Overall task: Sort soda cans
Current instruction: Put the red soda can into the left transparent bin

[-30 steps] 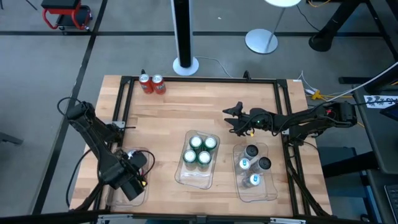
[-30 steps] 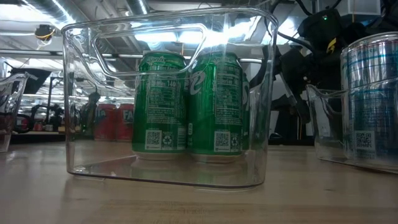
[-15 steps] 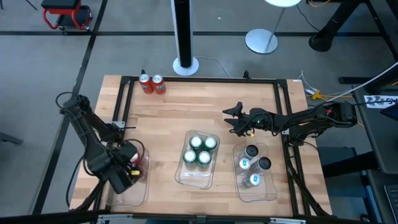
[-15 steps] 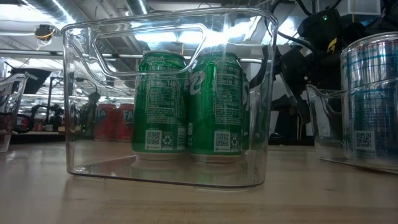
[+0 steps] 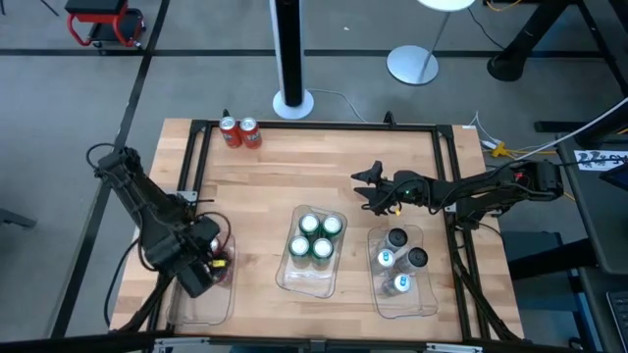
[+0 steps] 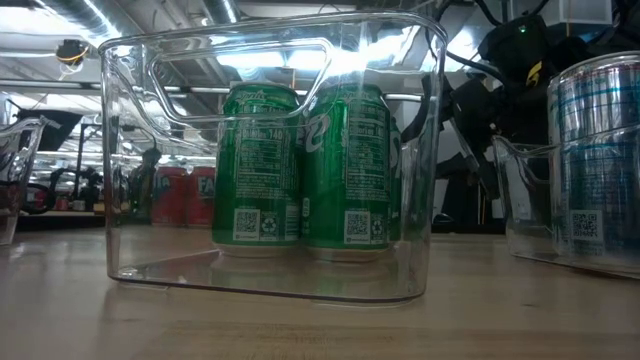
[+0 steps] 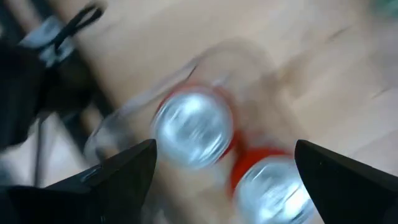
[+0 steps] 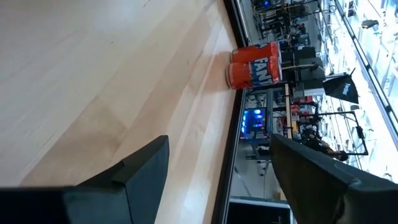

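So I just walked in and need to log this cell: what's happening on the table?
The robot is sorting soda cans by colour into clear trays. Four green cans sit in the middle tray, four silver cans in the right tray. The left gripper hangs open over the left tray, which holds two red cans. Two more red cans wait at the table's far edge. The right gripper hovers empty over bare table.
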You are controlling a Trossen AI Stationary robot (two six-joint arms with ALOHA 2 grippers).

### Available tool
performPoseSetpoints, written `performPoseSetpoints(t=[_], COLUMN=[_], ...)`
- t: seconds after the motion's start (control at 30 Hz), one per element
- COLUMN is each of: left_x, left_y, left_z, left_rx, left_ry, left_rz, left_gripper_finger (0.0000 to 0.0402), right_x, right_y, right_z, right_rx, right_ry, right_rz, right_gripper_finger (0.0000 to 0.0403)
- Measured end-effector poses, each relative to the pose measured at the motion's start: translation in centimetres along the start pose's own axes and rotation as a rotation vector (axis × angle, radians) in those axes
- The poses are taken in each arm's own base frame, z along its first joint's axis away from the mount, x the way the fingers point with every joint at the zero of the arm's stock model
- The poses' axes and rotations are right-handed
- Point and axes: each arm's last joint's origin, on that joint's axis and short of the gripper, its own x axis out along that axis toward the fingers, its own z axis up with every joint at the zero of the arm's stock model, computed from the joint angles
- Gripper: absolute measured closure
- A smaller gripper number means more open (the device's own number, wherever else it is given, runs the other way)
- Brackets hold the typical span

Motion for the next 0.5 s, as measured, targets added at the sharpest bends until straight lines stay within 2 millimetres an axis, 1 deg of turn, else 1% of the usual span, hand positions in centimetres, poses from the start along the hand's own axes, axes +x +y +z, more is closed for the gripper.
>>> performPoseSetpoints(t=[0.13, 0.2, 0.33, 0.5], left_x=[-0.1, 0.1, 0.8, 1.9], left_y=[-0.9, -1.4, -1.6, -1.5], left_z=[2.1, 3.3, 6.0, 10.3], left_rx=[-0.021, -0.024, -0.019, 0.039], left_ry=[-0.108, -0.129, -0.141, -0.161], left_rz=[-0.122, -0.147, -0.105, -0.041], left_gripper_finger=[0.0034, 0.0034, 0.0034, 0.0034], right_x=[0.0, 0.0, 0.0, 0.0], right_y=[-0.1, -0.1, 0.0, 0.0], right_z=[0.0, 0.0, 0.0, 0.0], right_rx=[0.01, 0.012, 0.016, 0.018], right_ry=[-0.002, -0.002, -0.002, -0.002], right_rz=[-0.006, -0.006, 0.0, 0.005], right_gripper_finger=[0.0125, 0.0125, 0.0125, 0.0125])
